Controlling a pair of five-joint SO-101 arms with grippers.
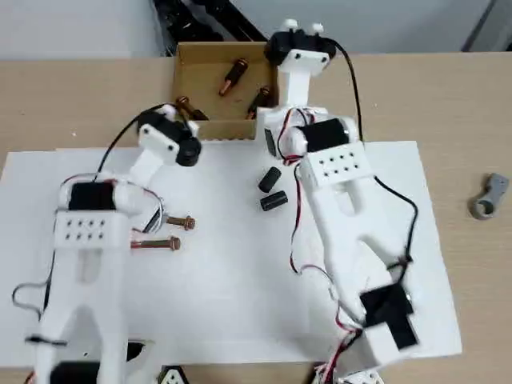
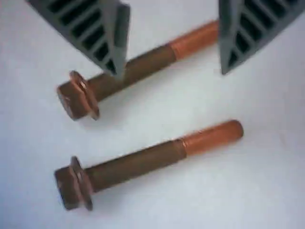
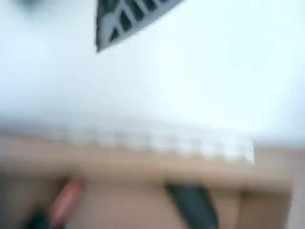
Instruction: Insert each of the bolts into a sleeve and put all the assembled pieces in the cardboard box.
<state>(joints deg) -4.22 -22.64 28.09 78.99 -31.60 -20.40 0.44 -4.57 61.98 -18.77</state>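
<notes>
Left pincer is released, its jaws spread to either side of one bolt, which lies flat on the white sheet over the counter. One fingertip overlaps the threaded shank near the head. The other bolt lies just beside it and roughly parallel, apart from the pincer. The step in hand is judged to be pickup of the straddled bolt. The grip is best taken mid-shank and square across the axis, so that the plain copper end is left free for entry into a sleeve. The neighbouring bolt should not be nudged as the jaws are closed. One sleeve and a second sleeve lie loose on the sheet, well apart from the bolts and nearer the box. Assembled pieces are noted inside the box, so the task is judged partly done. Right pincer is held near the box wall; whether it is clenched or released cannot be told.
</notes>
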